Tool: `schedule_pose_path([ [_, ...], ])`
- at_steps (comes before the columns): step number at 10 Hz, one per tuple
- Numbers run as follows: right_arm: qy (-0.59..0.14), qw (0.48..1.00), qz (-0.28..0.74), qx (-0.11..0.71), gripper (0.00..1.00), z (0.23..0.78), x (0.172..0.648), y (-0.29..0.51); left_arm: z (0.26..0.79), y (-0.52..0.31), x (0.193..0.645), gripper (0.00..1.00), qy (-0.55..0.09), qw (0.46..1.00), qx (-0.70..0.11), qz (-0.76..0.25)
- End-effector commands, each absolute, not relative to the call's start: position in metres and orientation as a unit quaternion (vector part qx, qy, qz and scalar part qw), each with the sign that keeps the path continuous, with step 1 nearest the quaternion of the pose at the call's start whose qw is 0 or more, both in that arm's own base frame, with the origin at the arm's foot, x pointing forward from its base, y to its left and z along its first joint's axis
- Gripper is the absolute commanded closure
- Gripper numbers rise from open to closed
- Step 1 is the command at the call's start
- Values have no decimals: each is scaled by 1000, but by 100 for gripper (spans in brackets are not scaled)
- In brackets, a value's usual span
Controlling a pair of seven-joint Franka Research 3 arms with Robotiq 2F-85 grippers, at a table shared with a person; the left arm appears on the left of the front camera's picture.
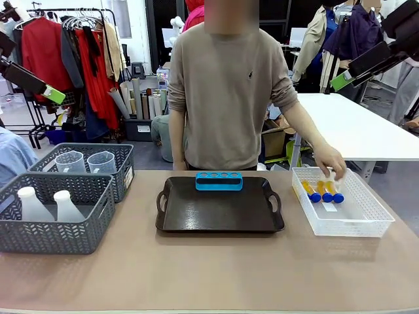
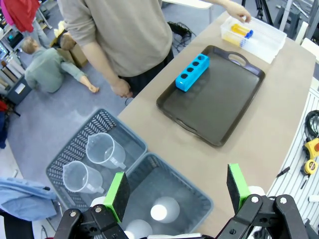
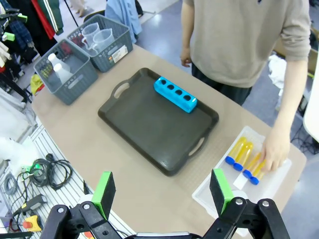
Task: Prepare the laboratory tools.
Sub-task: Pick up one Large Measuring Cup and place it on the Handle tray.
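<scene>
The left end effector (image 2: 177, 190) and right end effector (image 3: 162, 190) hover high, jaws apart; ahead of the right, a person's hand (image 3: 275, 152) touches amber tubes (image 3: 238, 148).

The left gripper (image 2: 177, 191) is held wide open, green pads apart, right over two grey baskets (image 2: 107, 119). Two clear beakers (image 2: 102, 149) are sat in one and white flasks (image 2: 162, 210) in the other. Further along, a blue rack (image 2: 192, 72) is parked on a dark tray (image 2: 214, 99), and a person's hand (image 2: 238, 11) is seen at a white bin (image 2: 264, 42) with blue-capped yellow tubes (image 2: 241, 32) in it.
</scene>
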State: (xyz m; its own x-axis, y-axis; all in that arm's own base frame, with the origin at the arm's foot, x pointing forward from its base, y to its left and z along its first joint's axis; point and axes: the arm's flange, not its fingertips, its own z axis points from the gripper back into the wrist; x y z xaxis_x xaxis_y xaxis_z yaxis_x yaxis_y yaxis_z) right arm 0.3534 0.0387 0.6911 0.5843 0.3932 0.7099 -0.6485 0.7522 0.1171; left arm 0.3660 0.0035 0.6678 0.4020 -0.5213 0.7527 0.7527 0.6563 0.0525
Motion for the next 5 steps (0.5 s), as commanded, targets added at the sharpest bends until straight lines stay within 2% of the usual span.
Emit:
schedule_pose_path([
  [1, -344, 868, 302, 191, 0, 691, 353, 39, 668, 4, 366, 0, -389, 820, -155, -391],
  [5, -344, 868, 302, 191, 0, 691, 353, 39, 668, 4, 366, 0, -389, 820, -155, -391],
])
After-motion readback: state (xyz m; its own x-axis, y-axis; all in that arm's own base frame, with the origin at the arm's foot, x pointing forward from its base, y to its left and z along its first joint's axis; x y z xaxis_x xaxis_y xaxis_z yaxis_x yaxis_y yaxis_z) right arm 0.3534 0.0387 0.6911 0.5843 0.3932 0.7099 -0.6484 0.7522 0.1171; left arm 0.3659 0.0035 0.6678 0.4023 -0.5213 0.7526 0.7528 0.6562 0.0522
